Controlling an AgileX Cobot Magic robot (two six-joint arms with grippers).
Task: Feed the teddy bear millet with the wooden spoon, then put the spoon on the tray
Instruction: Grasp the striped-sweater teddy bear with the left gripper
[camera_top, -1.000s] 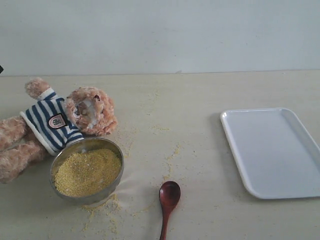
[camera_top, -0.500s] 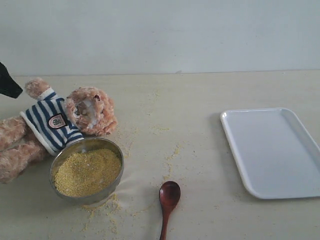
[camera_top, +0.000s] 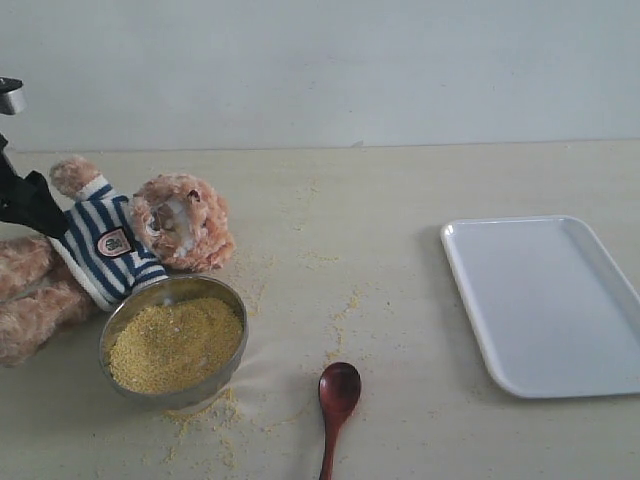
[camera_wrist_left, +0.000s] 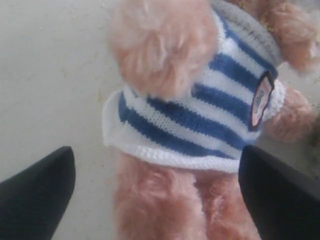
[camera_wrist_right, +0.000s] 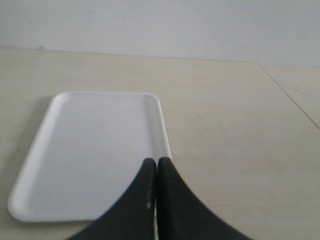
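The left gripper (camera_wrist_left: 155, 165), fingers apart, straddled the lying teddy bear (camera_wrist_left: 200, 100), probably to steady it; the right gripper (camera_wrist_right: 156, 167), fingers together, hung near the tray (camera_wrist_right: 161, 125).

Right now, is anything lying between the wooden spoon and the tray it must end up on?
Nothing visible does. Between the wooden spoon and the tray there is only bare table, with some loose millet scattered near the spoon. The metal bowl and teddy bear lie on the spoon's other side.

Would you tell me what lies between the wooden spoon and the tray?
Only nearly bare table separates the wooden spoon from the tray, as the exterior view shows.
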